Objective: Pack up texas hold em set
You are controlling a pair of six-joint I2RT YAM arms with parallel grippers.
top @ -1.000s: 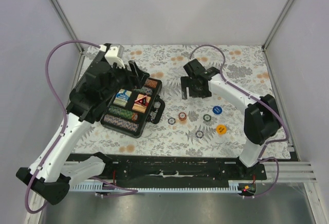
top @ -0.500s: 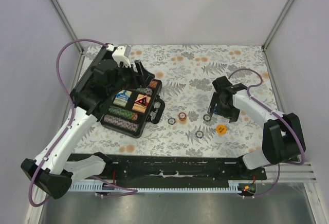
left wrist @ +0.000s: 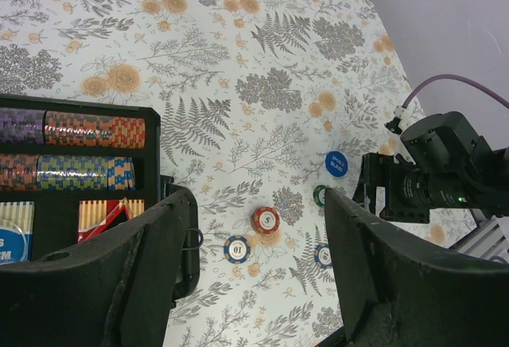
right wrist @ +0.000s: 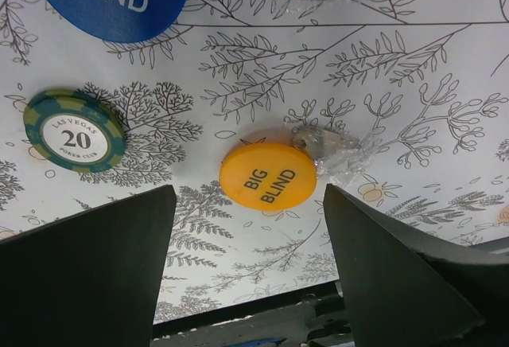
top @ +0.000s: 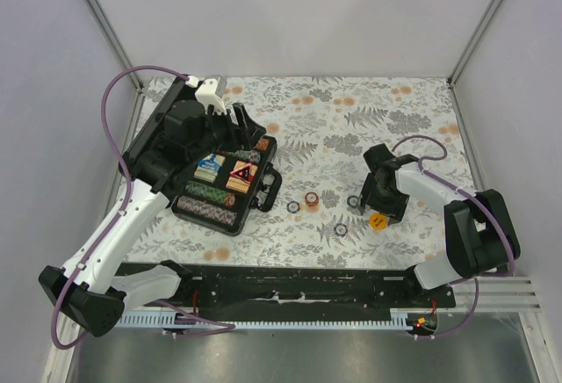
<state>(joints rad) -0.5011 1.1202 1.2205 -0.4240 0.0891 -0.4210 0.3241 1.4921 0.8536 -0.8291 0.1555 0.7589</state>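
Floral cloth (top: 413,128) covers the table in the overhead view. The black case (top: 224,181) lies open left of centre, with chip rows, deck and triangle inside. The left gripper (top: 232,126) hangs at its upper edge. At centre right the right gripper (top: 383,200) sits low by the orange Big Blind button (top: 378,220). A second ago that arm was in the upper middle of the frame; it has swung down, while the left arm has barely shifted.

From the left wrist, the fingers are spread and empty, with a red chip (left wrist: 265,220) on the cloth between them.

From the right wrist, the fingers stand wide apart either side of the orange button, a green chip (right wrist: 74,136) at left. Gathering the loose pieces looks like the step in hand. Next, the fingers must drop and close on this thin disc.
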